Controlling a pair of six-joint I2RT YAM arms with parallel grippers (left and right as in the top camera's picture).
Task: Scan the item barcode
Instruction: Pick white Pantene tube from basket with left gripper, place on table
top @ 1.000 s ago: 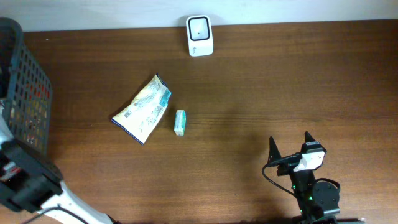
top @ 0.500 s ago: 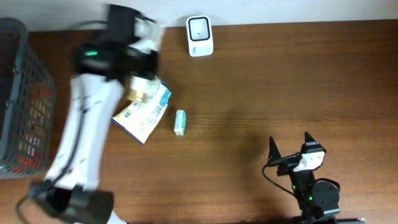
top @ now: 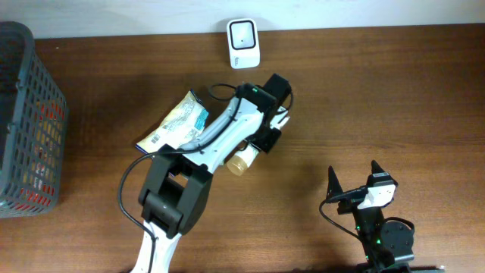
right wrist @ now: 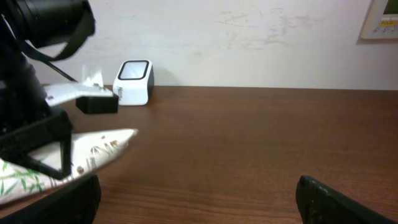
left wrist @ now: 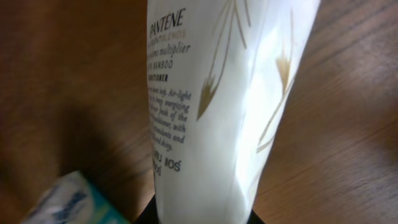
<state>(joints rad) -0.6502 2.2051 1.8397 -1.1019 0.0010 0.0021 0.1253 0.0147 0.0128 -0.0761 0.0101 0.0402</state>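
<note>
The item is a white Pantene tube (left wrist: 230, 112) with gold leaf print, and my left gripper (left wrist: 202, 219) is shut on its lower part. From overhead the tube's tan cap (top: 241, 162) sticks out below the left gripper (top: 261, 139), over the middle of the table. No barcode shows on the faces I can see. The white scanner (top: 243, 43) stands at the table's far edge, well beyond the tube. The right wrist view has the tube (right wrist: 93, 152) at the left and the scanner (right wrist: 134, 81) behind it. My right gripper (top: 354, 176) rests open at the front right, holding nothing.
A snack bag (top: 178, 129) lies left of the left arm. A small teal packet (left wrist: 62, 199) sits on the table just beside the tube. A dark mesh basket (top: 30, 114) with red items stands at the left edge. A wall runs behind the scanner.
My left arm has swung from the basket side across the snack bag to the table's middle, carrying the tube. The right arm has not moved.
</note>
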